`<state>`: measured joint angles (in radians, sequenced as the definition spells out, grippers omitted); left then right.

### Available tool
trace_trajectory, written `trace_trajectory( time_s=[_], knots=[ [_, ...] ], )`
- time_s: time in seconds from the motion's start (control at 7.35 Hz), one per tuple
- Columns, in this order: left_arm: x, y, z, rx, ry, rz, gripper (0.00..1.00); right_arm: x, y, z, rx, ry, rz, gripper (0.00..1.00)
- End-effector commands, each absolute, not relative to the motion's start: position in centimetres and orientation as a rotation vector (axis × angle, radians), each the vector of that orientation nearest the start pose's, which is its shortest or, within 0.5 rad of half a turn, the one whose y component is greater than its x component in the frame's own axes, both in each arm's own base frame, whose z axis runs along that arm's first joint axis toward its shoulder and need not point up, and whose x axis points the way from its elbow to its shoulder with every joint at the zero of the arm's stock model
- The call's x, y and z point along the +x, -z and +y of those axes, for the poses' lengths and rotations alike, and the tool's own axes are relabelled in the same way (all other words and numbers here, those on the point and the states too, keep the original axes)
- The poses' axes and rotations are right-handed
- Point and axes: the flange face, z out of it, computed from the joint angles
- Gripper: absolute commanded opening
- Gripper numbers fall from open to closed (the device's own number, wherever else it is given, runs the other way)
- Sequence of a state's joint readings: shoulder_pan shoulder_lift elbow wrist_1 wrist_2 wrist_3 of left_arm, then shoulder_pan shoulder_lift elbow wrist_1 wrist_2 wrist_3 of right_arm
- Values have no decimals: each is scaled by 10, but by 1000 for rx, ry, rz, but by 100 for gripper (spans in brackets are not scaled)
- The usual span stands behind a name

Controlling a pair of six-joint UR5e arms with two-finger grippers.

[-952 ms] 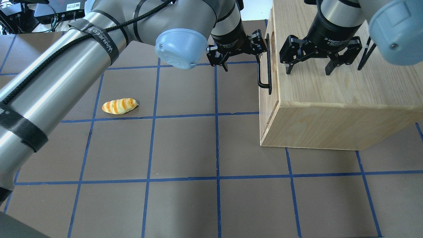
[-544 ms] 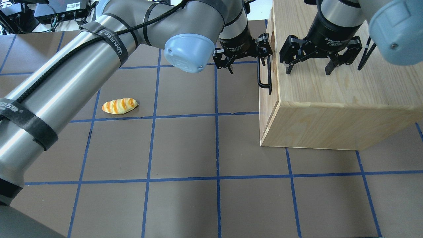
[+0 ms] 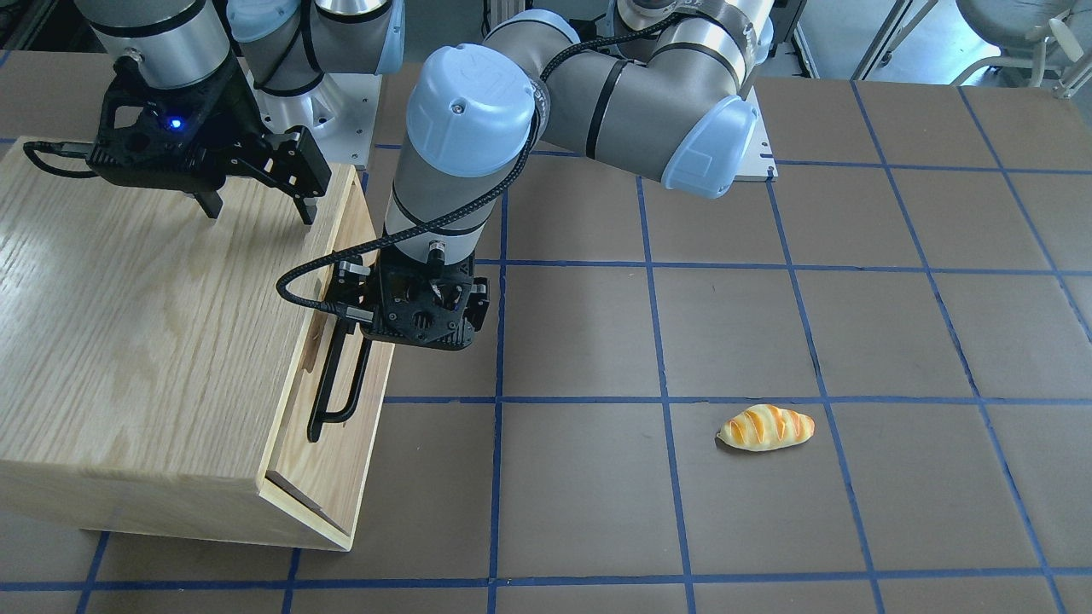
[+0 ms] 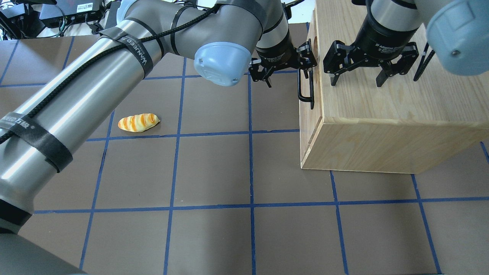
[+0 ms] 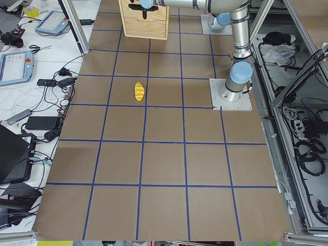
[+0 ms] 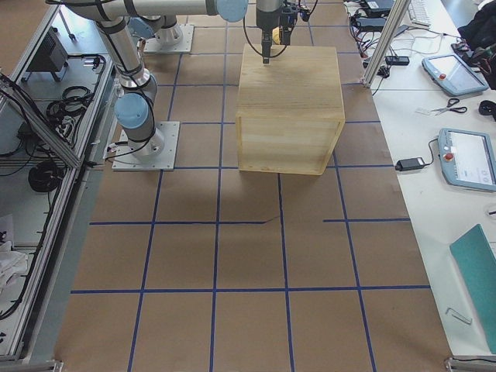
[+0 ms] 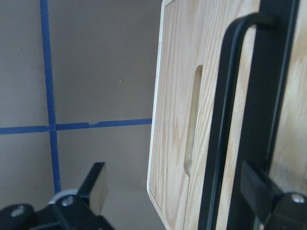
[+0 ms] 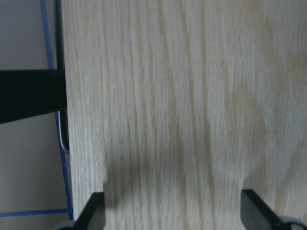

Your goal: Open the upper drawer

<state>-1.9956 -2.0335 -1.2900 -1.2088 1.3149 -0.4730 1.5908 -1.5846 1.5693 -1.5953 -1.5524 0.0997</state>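
The left arm (image 4: pixel 76 103) is shown stretched far forward and bent at the elbow, with the wrist turned downward. The left gripper (image 4: pixel 285 76) is held with its jaws spread wide. The right arm (image 4: pixel 387 23) is shown with its wrist upright. The right gripper (image 4: pixel 356 81) is pointed straight down, its two fingers (image 4: pixel 333 79) likewise parted.

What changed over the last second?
The left gripper moved in toward the upper drawer, and its open jaws now straddle the black handle; nothing is gripped yet. Unchanged: the drawer, the right gripper open above the cabinet, and the bread.
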Motion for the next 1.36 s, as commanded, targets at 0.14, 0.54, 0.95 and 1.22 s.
trace_trajectory(
  time_s=[0.14, 0.54, 0.95, 1.22],
  knots=[
    [-430, -390, -565, -41, 79, 3444, 100, 145, -498, -487, 124, 60, 3118, 100],
    [-429, -387, -566, -28, 79, 3432, 100, 145, -498, -487, 124, 60, 3116, 100],
    [-428, -384, -566, -20, 82, 3419, 100, 145, -498, -487, 124, 60, 3118, 100],
    [-426, -378, -568, -17, 76, 3398, 100, 145, -498, -487, 124, 60, 3118, 100]
  ],
)
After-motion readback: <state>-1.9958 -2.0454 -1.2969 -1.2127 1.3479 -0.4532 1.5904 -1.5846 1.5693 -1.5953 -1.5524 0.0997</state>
